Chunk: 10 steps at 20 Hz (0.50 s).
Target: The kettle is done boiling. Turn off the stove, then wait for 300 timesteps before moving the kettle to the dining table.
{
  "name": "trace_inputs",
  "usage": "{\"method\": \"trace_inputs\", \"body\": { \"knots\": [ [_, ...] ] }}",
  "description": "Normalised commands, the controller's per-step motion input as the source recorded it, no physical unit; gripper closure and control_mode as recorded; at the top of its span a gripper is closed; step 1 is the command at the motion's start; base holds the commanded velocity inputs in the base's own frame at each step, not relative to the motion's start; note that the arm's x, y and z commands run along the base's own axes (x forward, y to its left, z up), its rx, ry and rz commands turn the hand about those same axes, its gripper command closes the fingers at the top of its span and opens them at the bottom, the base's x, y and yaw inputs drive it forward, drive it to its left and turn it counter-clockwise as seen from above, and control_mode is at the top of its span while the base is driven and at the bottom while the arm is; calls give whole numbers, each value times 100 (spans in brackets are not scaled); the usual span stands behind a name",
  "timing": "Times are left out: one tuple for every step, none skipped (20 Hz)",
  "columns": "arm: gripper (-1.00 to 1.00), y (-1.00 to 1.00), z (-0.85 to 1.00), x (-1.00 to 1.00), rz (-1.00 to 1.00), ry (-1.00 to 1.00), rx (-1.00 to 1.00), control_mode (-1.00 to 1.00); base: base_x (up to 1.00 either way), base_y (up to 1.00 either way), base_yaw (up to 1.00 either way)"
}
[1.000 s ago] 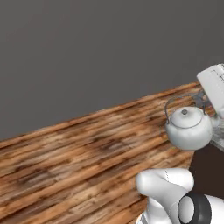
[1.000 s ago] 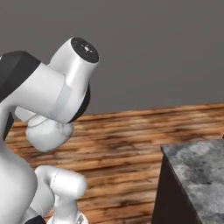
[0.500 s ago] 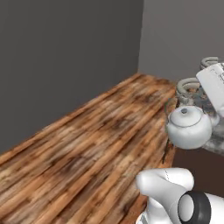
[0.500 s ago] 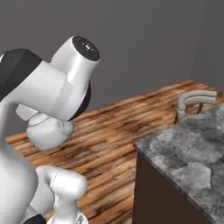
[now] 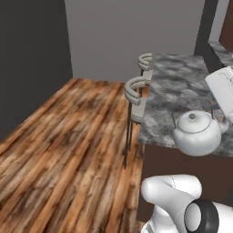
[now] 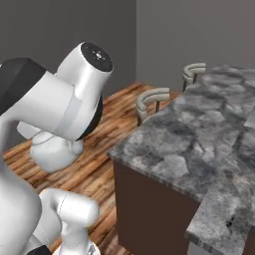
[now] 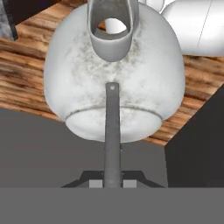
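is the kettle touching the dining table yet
Apart. In the left base view the kettle hangs in the air by its wire handle, its base in front of the dining table's dark side.

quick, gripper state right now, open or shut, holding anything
Gripper: shut on the kettle's wire handle, carrying it beside the dining table.

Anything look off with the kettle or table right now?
Nothing stands out. The kettle hangs upright by its wire handle from the shut gripper, lid on, no spill, beside the dining table. Two stools sit squarely along the table's edge.
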Motion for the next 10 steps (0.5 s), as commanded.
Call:
{"method": "trace_inputs", "body": {
  "knots": [
    [100,0,0,0,0,0,0,100,53,0,-53],
    [100,0,0,0,0,0,0,100,50,0,-50],
    [100,0,0,0,0,0,0,100,51,0,-49],
    [100,0,0,0,0,0,0,100,50,0,-47],
    [100,0,0,0,0,0,0,100,50,0,-45],
    [100,0,0,0,0,0,0,100,53,0,-43],
    [100,0,0,0,0,0,0,100,58,0,-43],
    [100,0,0,0,0,0,0,100,54,0,-41],
    [100,0,0,0,0,0,0,100,46,0,-41],
    [100,0,0,0,0,0,0,100,28,0,-39]
  ]
}}
